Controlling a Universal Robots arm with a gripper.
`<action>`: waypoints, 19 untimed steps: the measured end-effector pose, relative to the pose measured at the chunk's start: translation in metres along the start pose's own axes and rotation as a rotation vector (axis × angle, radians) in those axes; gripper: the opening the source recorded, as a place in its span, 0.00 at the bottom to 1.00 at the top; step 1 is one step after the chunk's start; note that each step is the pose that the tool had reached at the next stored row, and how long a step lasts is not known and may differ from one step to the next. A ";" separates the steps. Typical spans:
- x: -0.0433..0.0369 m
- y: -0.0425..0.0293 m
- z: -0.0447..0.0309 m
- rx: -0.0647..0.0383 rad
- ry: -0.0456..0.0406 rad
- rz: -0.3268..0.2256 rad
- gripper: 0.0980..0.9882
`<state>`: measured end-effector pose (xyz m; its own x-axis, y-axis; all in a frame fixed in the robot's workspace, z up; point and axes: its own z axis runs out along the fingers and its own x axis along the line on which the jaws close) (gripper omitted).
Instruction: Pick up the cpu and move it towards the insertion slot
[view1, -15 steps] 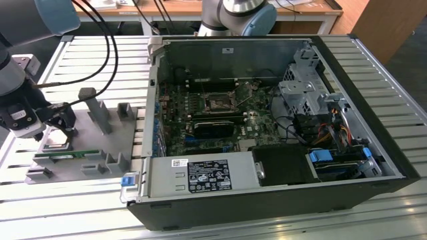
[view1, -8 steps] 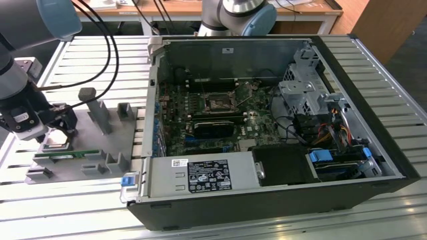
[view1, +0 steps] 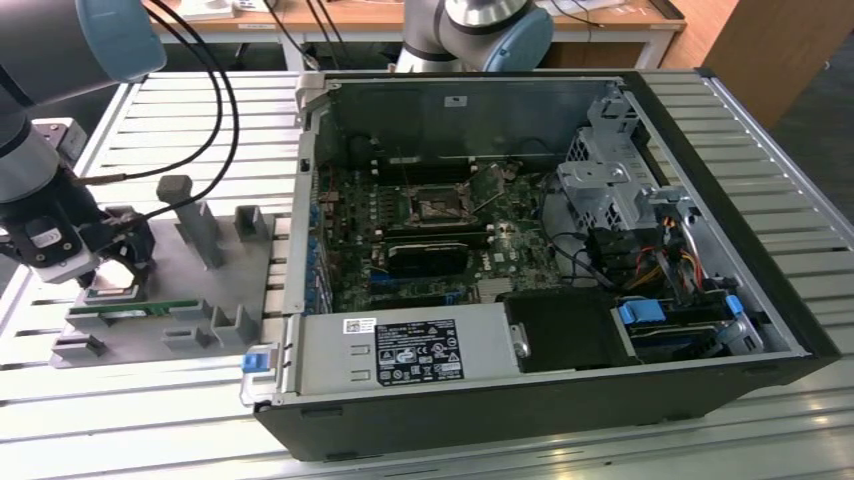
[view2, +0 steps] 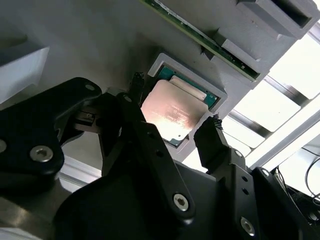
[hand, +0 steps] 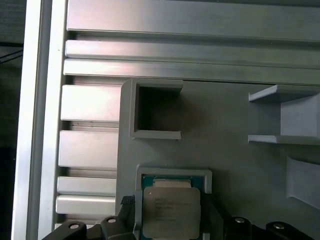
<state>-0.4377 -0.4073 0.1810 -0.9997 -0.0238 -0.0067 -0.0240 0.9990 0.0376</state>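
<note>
Jaws spread astride the cpu (view2: 172, 112) (seated in its grey pocket (view2: 161, 61)), close beside two opposite edges

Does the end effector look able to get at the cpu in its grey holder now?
Probably yes. The end effector hangs right over the cpu, its fingers spread to either side of it, and nothing covers the chip's top. The low rim of the grey holder around it might crowd the fingertips.

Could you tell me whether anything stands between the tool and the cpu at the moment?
Nothing visible does. The open tool hangs right over the cpu, a finger at each side, and the chip's shiny top lies bare inside the low rim of its grey holder.
</note>
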 end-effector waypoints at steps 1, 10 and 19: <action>0.0000 0.0000 0.0000 0.000 0.0001 0.000 0.68; -0.0001 0.0002 -0.0023 -0.001 -0.0002 0.000 0.50; -0.0001 0.0002 -0.0036 -0.001 -0.0002 0.000 0.50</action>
<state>-0.4377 -0.4072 0.1846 -0.9997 -0.0240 -0.0069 -0.0243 0.9990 0.0384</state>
